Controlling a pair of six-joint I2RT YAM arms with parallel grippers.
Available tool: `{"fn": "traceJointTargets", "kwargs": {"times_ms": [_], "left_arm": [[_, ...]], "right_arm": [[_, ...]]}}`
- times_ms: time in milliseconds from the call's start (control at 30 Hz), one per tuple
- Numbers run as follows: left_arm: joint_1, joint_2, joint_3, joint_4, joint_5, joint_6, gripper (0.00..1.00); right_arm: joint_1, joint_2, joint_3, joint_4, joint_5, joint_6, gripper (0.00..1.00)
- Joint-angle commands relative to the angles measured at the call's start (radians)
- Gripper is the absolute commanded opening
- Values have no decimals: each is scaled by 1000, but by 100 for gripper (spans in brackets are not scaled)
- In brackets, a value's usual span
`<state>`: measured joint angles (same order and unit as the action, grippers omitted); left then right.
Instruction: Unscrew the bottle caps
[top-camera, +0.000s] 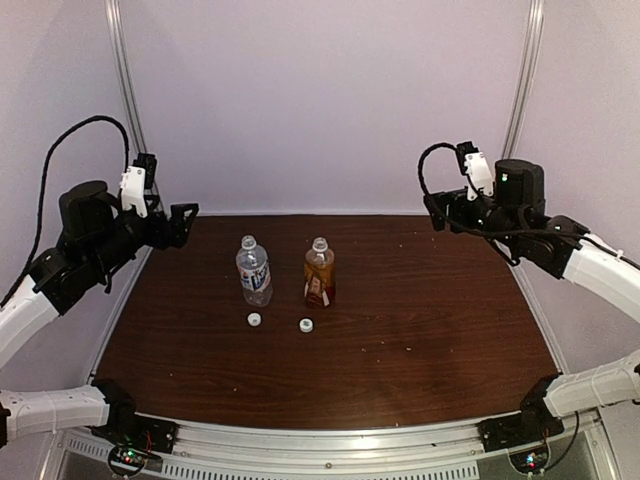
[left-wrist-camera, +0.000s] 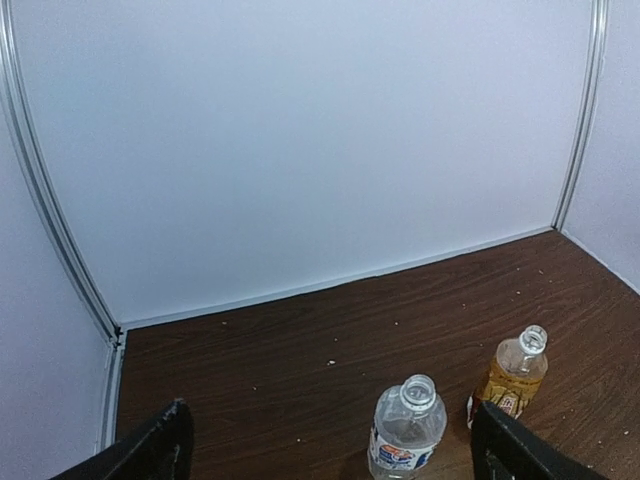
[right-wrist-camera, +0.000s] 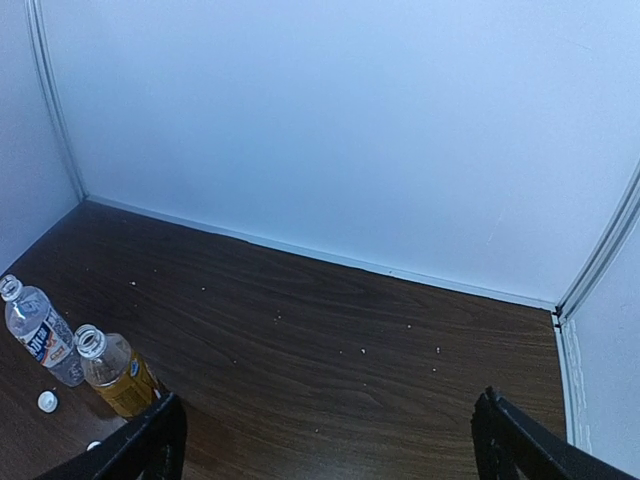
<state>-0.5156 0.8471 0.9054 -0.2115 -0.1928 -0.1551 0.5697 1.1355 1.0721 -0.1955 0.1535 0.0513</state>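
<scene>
The left arm (top-camera: 85, 240) and right arm (top-camera: 545, 240) have white link shells and black joint housings. A black cable (top-camera: 90, 120) loops over each. The left hand (top-camera: 184, 214) and right hand (top-camera: 436, 212) are black, with white blocks (top-camera: 133, 188) behind them.
</scene>
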Motion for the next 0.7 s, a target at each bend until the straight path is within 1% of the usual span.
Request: {"fn": "traceJointTargets", "kwargs": {"times_ms": [0,200,367,667], "left_arm": [[9,-20,-21,21,45,89,98],[10,-51,-93,49,69,130,98],[9,-59,-109,49,63,129,98],[11,-105,-135,83,55,127,98]], "right_arm": [[-2,-55,-36,-11,49,-18,100],[-1,-77,-51,-26,51,-38,100],[-1,-76,-73,0,35,-78,100],[-2,-82,-117,40,24,-72,100]]}}
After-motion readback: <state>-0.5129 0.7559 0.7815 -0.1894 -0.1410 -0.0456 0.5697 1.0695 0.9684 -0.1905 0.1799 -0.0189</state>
